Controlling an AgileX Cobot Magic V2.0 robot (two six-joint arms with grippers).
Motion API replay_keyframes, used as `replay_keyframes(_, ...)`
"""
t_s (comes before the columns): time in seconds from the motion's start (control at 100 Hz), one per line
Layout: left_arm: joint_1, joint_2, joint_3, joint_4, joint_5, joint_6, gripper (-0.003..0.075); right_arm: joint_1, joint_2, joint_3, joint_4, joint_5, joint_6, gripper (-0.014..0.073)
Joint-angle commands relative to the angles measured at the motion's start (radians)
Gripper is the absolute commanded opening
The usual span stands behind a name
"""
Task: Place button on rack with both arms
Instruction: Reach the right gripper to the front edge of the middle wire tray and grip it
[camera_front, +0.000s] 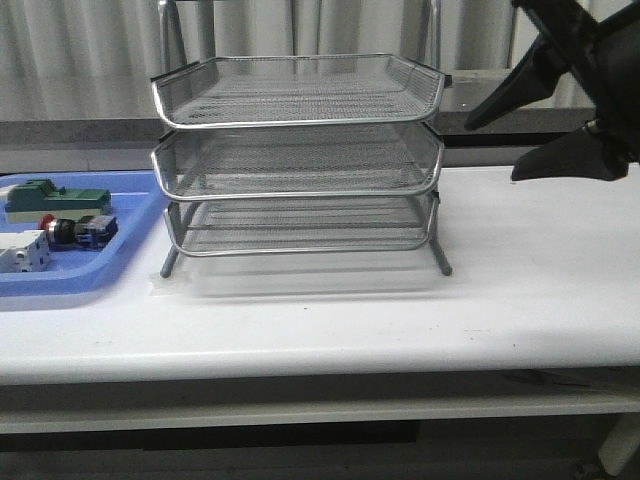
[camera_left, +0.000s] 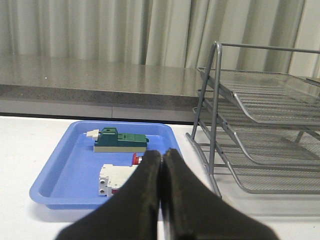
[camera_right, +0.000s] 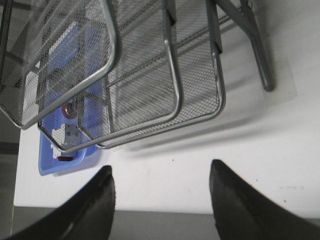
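Note:
The button (camera_front: 80, 231) lies on its side in the blue tray (camera_front: 130, 262) at the table's left, red head toward the white part. The left wrist view shows only its red head (camera_left: 137, 159), beyond my left gripper (camera_left: 161, 153). That gripper is shut with nothing in it and hovers well back from the tray. The three-tier wire rack (camera_front: 300, 160) stands mid-table with its trays bare. My right gripper (camera_front: 490, 152) hangs open, high to the right of the rack's top tier. From its wrist, the right gripper (camera_right: 161, 167) looks down over the rack (camera_right: 170, 75).
A green block part (camera_front: 55, 198) and a white boxy part (camera_front: 22, 252) share the blue tray with the button. A grey ledge and a curtain run behind the table. White tabletop (camera_front: 540, 260) stretches right of the rack.

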Motion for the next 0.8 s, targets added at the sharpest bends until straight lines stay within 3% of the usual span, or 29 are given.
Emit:
replay_keyframes(0.0, 0.002, -0.035, 0.047, -0.009, -0.079, -0.011, -0.0020, 0.001, 0.022, -0.031, 0.188, 0.042, -0.148, 0.0436)
replay_keyframes(0.14, 0.002, -0.035, 0.047, -0.009, -0.079, -0.011, -0.0020, 0.001, 0.100, -0.046, 0.285, 0.107, -0.235, 0.0436)
replay_keyframes(0.79, 0.002, -0.035, 0.047, -0.009, -0.079, -0.011, -0.0020, 0.039, 0.314, -0.251, 0.304, 0.165, -0.237, 0.0436)
